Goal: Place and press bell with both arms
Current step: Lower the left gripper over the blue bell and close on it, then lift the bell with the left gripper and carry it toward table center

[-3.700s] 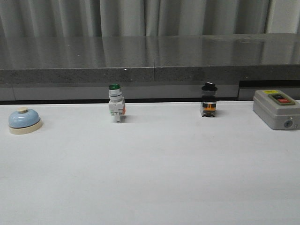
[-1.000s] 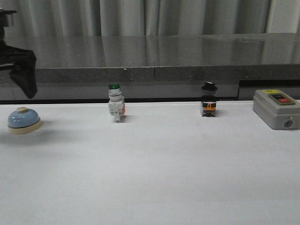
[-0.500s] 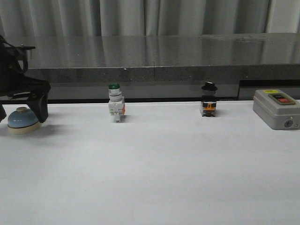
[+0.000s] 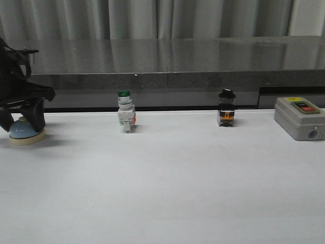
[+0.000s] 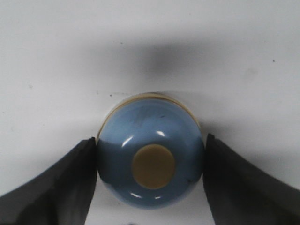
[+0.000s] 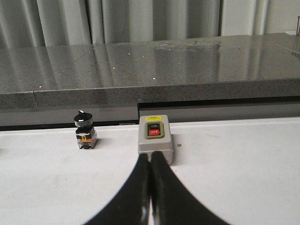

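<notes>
The bell point(image 4: 24, 130) sits at the far left of the white worktop point(image 4: 167, 188), with the left hand point(image 5: 150, 161) pinching its blue dome from both sides. Behind the worktop run a grey stone ledge point(image 4: 167, 61) and pale curtains point(image 4: 152, 19). The right hand point(image 6: 150, 190) has its fingers pressed together, near the grey switch box point(image 6: 154, 140).

Grey curtains point(image 4: 152, 18) hang behind a dark stone ledge point(image 4: 167, 63).
</notes>
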`<move>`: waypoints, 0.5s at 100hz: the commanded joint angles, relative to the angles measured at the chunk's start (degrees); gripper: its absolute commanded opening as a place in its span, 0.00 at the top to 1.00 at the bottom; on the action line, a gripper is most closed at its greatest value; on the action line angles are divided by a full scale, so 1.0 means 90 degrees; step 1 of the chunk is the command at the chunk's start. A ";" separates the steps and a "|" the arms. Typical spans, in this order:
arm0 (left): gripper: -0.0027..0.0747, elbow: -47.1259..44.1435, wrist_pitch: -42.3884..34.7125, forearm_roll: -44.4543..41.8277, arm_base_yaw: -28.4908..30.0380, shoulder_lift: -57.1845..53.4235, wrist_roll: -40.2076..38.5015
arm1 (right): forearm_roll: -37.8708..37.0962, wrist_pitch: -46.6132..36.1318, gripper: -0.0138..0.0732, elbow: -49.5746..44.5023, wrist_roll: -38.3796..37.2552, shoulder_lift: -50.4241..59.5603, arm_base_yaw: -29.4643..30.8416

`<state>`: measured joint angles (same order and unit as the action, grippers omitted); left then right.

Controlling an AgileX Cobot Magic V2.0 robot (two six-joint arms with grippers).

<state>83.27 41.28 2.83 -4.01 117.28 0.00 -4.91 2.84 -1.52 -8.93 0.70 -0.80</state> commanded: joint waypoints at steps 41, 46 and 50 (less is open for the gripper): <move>0.58 0.0189 0.0482 0.0333 -0.1102 -0.1142 -0.0066 | -0.0012 -0.0476 0.91 0.0095 0.0022 0.0100 0.0037; 0.58 0.0189 0.0564 0.0375 -0.1299 -0.1159 -0.0066 | -0.0012 -0.0476 0.91 0.0095 0.0022 0.0100 0.0037; 0.58 0.0189 0.0562 0.0492 -0.1485 -0.1158 -0.0066 | -0.0012 -0.0476 0.91 0.0095 0.0022 0.0100 0.0037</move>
<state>83.27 46.79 5.30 -14.48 110.50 0.00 -4.91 2.84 -1.52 -8.93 0.70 -0.80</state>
